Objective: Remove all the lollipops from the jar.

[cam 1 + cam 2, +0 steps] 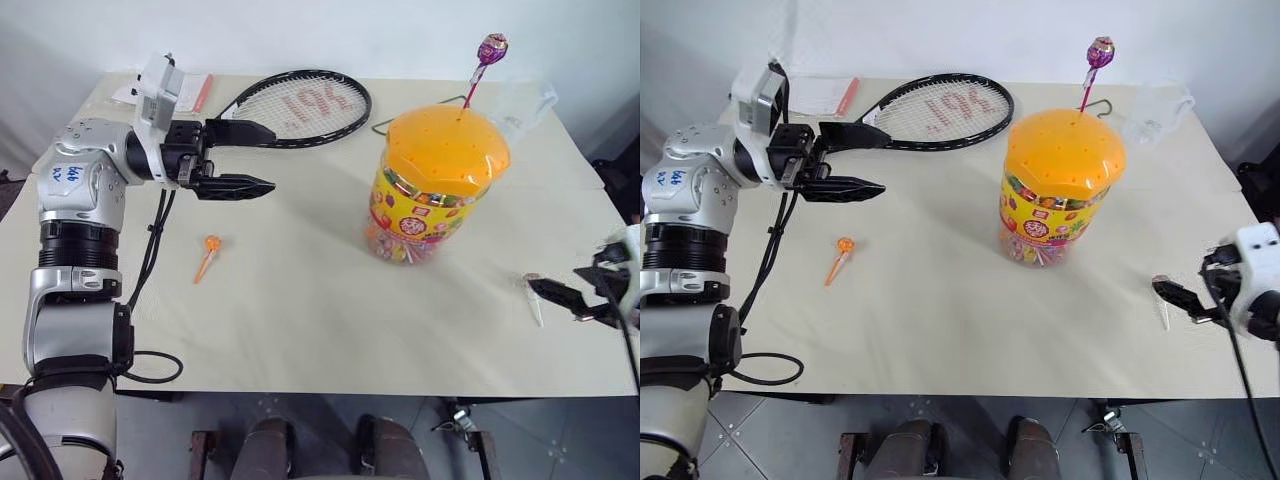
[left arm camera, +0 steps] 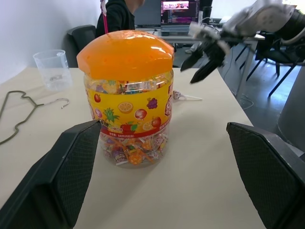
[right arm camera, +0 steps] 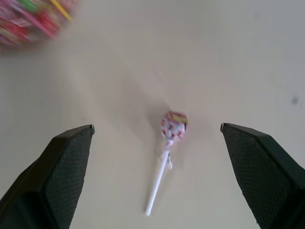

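From the head camera: the jar point(image 1: 433, 185) stands upright on the cream table point(image 1: 300, 320), its orange lid on and a purple lollipop point(image 1: 490, 48) sticking up from a hole in the dome. The left gripper point(image 1: 258, 158) hovers level above the table with its fingers spread and empty, pointing toward the jar but well apart from it. An orange lollipop point(image 1: 209, 253) lies flat on the table below that gripper, touching neither finger. At the table's right edge the right gripper point(image 1: 548, 290) is open, with a pale pink-spotted lollipop point(image 1: 533, 299) lying on the table just beside its fingertips. A tennis racket point(image 1: 300, 106) and a clear measuring cup point(image 1: 524, 104) lie behind.

Left wrist camera: the jar sits framed between the two splayed black fingers point(image 2: 71, 162), not touched by either.

Right wrist camera: the pale lollipop lies on the table midway between the released fingers point(image 3: 62, 167), clear of both.
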